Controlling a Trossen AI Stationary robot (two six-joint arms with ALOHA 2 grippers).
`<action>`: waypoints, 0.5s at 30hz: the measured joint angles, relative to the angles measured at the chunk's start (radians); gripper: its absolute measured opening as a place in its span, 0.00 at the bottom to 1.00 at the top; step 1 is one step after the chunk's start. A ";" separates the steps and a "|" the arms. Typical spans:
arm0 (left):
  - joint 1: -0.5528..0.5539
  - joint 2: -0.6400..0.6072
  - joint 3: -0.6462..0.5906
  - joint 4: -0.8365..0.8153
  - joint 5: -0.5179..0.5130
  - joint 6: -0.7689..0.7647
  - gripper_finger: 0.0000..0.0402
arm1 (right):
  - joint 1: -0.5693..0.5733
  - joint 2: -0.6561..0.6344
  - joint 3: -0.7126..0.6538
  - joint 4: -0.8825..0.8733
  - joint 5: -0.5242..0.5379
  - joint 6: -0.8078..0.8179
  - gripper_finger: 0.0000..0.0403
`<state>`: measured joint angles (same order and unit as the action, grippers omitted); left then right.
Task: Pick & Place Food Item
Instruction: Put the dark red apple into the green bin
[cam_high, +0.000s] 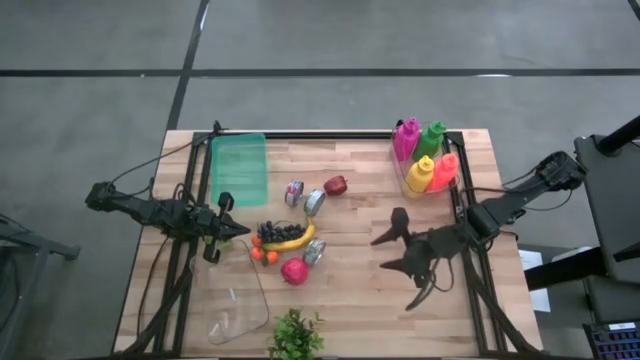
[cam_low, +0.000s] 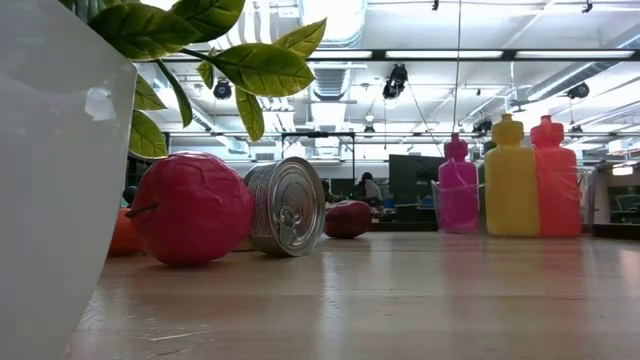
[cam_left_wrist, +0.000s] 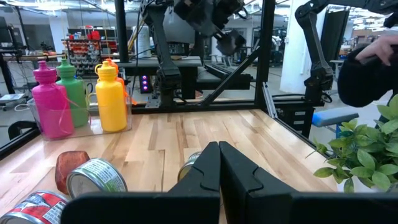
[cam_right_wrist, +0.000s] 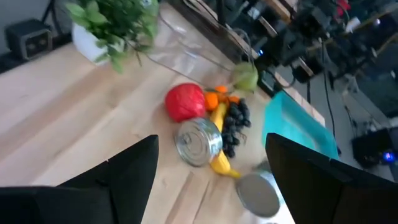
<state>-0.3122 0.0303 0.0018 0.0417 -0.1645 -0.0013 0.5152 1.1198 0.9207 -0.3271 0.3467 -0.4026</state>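
The right gripper (cam_high: 400, 255) hovered above the bare right half of the table (cam_high: 360, 320) with its fingers (cam_right_wrist: 121, 171) spread apart and empty, facing the pile of food near the table's middle. There the red apple (cam_high: 295, 270) lay just beside a silver can (cam_high: 316, 251), with the banana (cam_high: 291, 242), dark grapes (cam_high: 277, 231) and small oranges (cam_high: 262, 255) close by. The left gripper (cam_high: 235, 230) waited at the left of that pile, its fingers (cam_left_wrist: 205, 171) pressed together on nothing.
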 joint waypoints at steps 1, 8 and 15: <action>0.000 0.000 0.000 0.000 0.000 0.000 0.00 | -0.015 0.000 -0.002 0.001 0.000 0.012 0.73; 0.000 0.000 0.000 0.000 0.000 0.000 0.00 | -0.116 0.000 -0.033 -0.037 0.001 0.128 0.73; 0.000 0.004 0.000 -0.003 0.023 -0.080 0.00 | -0.166 0.000 -0.056 -0.037 0.007 0.258 0.73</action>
<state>-0.3126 0.0341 0.0021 0.0383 -0.1414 -0.0818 0.3496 1.1198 0.8646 -0.3644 0.3533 -0.1443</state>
